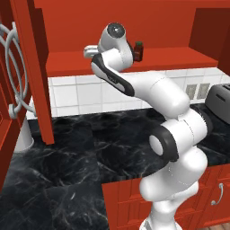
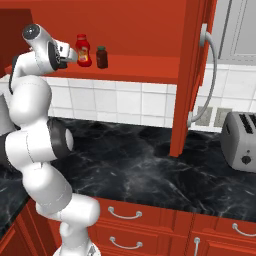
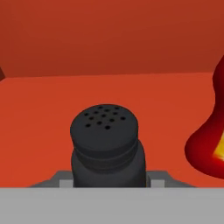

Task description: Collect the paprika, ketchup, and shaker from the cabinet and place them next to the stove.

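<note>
Start at the left of the hand view: the shaker [image 3: 106, 144] sits dead centre and very close, its perforated dome top up and its body dropping between the gripper [image 3: 107, 181], whose grey pads show at either flank. You appear to have the jaws closing onto its waist, but whether they bear fully on it I cannot tell, so confirm a firm hold before you lift. When you do, raise it straight up off the red shelf of the cabinet [image 3: 39, 113], then draw it back toward you without swinging to the right, because the ketchup [image 3: 211, 140] bulges just beside it on that side and could be knocked over. The shaker is all black, a short cylinder with a stepped collar under a wider rounded cap dotted with small holes; it should handle as rigid and light. In the right base view the gripper [image 2: 68, 56] reaches onto the shelf at its left end, with the ketchup [image 2: 83, 50] just beyond it and the paprika [image 2: 102, 57] next along, both upright.
</note>
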{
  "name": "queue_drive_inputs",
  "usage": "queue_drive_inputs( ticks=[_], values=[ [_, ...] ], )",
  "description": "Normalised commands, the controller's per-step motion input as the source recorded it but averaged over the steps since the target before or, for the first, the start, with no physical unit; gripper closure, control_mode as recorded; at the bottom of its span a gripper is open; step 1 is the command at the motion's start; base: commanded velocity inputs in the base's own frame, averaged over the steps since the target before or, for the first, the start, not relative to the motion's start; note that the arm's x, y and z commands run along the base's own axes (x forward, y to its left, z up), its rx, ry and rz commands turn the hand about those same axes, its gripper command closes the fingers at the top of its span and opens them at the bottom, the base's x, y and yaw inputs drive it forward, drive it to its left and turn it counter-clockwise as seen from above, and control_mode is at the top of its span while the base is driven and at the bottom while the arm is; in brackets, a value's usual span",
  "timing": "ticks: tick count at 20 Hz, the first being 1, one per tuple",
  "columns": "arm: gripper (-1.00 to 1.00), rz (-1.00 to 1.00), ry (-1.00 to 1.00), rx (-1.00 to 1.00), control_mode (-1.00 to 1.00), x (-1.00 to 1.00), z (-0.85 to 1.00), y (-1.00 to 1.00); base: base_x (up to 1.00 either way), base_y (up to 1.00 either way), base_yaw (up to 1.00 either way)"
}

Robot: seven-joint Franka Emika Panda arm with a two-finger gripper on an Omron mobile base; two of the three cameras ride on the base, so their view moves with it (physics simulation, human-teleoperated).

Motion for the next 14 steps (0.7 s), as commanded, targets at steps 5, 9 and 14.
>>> queue_drive_inputs(
  ticks=[5,9,14],
  values=[
    [1.0,0.0,-0.08,0.0,-1.0,-0.38,-0.01,0.0,0.0,0.0,0.0],
    [1.0,0.0,-0.1,0.0,-1.0,-0.68,-0.05,0.0,0.0,0.0,0.0],
    [1.0,0.0,-0.08,0.0,-1.0,-0.8,-0.07,0.0,0.0,0.0,0.0]
  ],
)
